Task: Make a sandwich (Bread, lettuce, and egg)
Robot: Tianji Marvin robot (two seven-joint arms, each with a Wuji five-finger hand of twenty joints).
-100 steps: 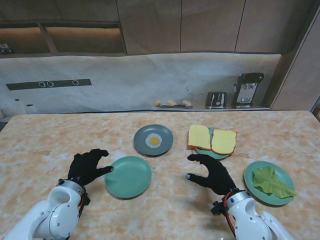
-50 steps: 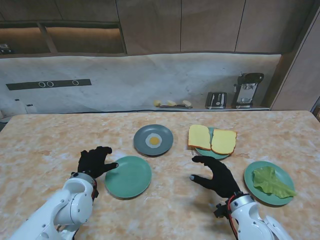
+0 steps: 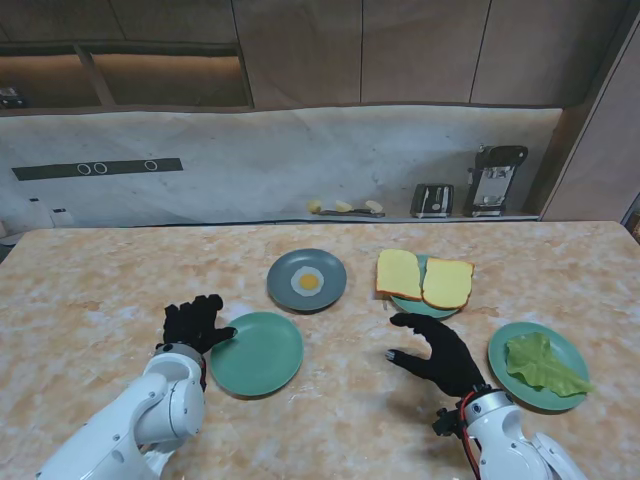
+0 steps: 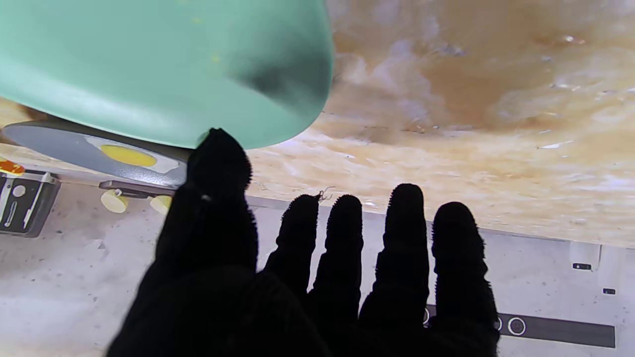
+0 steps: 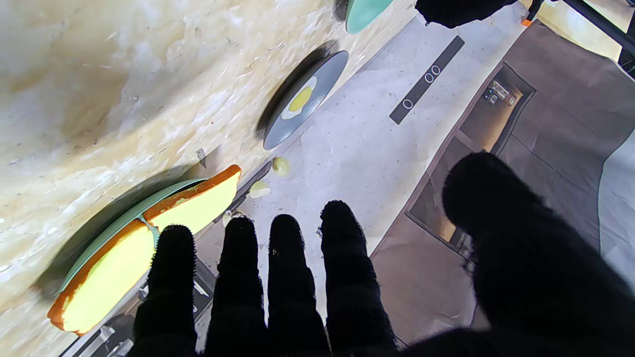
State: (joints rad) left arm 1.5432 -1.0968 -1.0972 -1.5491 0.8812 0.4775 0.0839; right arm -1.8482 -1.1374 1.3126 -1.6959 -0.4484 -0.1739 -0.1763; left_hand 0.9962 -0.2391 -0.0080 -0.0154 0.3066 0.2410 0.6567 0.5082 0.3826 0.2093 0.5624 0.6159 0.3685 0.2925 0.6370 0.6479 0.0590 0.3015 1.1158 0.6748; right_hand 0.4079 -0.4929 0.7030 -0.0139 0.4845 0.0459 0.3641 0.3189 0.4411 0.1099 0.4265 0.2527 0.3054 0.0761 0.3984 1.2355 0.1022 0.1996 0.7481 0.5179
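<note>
The table (image 3: pixel 90 290) is marbled tan and cream with pale veins. A plain mint-green plate (image 3: pixel 256 353) lies at lower centre of the stand's view. Above it a slate-grey plate (image 3: pixel 283 288) carries a white egg (image 3: pixel 307 282) with an orange-yellow yolk. Two pale yellow bread slices (image 3: pixel 424 278) have orange-brown crusts. At lower right a green plate (image 3: pixel 509 353) bears a brighter green lettuce leaf (image 3: pixel 544 364). Both hands, the left hand (image 3: pixel 196 323) and the right hand (image 3: pixel 438 350), wear black gloves on white arms. The back wall (image 3: pixel 250 165) is speckled off-white with a black strip (image 3: pixel 96 168).

Back by the wall stand a toaster (image 3: pixel 432 200) and a coffee machine (image 3: pixel 495 180), with wooden cabinets (image 3: pixel 360 50) overhead and a marbled surface (image 3: pixel 80 290).
</note>
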